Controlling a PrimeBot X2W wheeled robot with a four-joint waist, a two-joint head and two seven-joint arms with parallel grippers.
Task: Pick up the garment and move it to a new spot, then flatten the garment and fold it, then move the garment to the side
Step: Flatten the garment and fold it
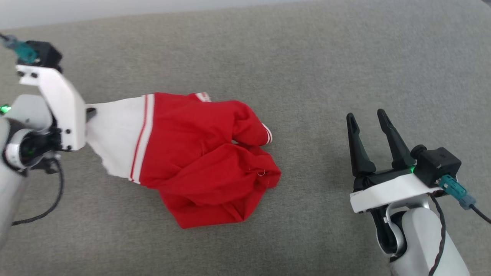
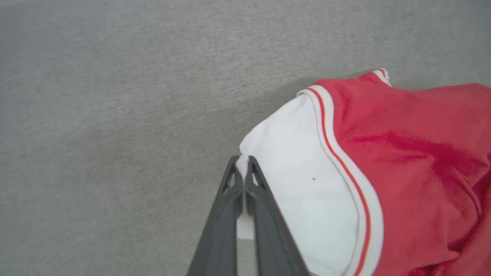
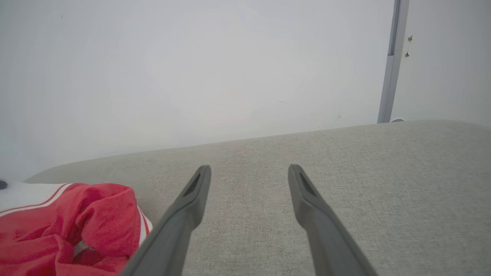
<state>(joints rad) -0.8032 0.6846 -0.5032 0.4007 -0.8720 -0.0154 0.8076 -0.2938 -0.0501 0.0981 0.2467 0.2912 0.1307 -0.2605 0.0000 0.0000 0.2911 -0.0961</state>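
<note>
The garment (image 1: 191, 153) is a red jersey lying crumpled on the grey surface, its white sleeve (image 1: 115, 134) pulled out to the left. My left gripper (image 2: 242, 159) is shut on the tip of that white sleeve (image 2: 299, 184), cloth pinched between its fingers; in the head view the left gripper (image 1: 91, 113) shows as a dark tip at the sleeve's end behind the white wrist plate. The red body (image 2: 414, 153) bunches to the right. My right gripper (image 1: 367, 117) stands open to the right of the garment, apart from it. The garment (image 3: 69, 226) also appears at the right wrist view's lower left beside the open right gripper (image 3: 249, 170).
A grey fabric surface (image 1: 307, 57) spreads all around the garment. A pale wall (image 3: 230, 69) rises behind its far edge, with a vertical grey strip (image 3: 391, 61) at the right. A black cable (image 1: 50, 203) hangs from the left arm.
</note>
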